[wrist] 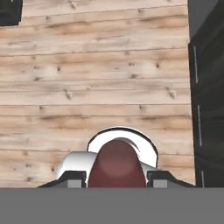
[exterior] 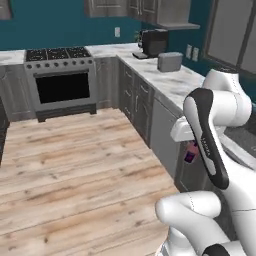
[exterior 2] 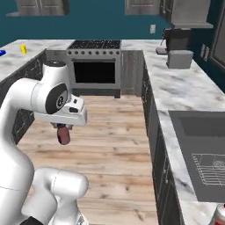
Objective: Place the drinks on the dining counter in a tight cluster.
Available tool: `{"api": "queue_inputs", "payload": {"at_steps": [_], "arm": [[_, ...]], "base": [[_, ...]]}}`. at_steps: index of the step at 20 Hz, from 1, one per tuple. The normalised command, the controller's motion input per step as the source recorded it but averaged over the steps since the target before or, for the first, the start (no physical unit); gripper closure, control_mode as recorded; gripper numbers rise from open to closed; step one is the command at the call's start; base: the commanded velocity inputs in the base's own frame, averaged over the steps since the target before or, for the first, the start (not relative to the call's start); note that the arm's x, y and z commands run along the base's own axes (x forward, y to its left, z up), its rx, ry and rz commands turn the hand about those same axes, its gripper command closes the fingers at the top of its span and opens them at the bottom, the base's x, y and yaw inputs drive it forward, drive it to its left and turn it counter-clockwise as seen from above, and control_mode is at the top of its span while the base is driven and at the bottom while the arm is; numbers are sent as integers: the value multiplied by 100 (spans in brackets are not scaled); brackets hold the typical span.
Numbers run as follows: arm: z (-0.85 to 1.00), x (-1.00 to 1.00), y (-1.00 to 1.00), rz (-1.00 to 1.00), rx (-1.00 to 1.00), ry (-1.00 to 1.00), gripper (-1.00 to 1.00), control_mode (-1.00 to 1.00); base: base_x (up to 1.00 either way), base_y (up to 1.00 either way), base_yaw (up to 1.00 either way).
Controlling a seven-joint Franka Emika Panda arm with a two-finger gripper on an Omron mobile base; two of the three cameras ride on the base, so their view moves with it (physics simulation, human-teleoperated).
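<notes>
The gripper (exterior 2: 64,132) was clamped on the short maroon bottle (exterior 2: 64,136), which hung in the air above the wooden floor (exterior 2: 114,132). Beyond stood the stove (exterior 2: 96,66); a yellow cup (exterior 2: 23,49) sat on the far dining counter (exterior 2: 13,59).

The white arm bends over, and its hand (exterior 2: 64,128) points down, seemingly squeezing the dark red bottle (exterior 2: 64,135).
</notes>
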Motion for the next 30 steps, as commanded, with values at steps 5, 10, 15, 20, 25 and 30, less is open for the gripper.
{"api": "queue_inputs", "payload": {"at_steps": [5, 10, 15, 20, 25, 30], "arm": [[0, 0, 0, 0, 0, 0, 100, 100], [0, 0, 0, 0, 0, 0, 100, 100], [0, 0, 0, 0, 0, 0, 100, 100], [0, 0, 0, 0, 0, 0, 100, 100], [0, 0, 0, 0, 0, 0, 100, 100], [0, 0, 0, 0, 0, 0, 100, 100]], "base": [[0, 0, 83], [48, 25, 41], [100, 86, -16], [100, 100, -26], [100, 100, -34], [93, 100, -26]]}}
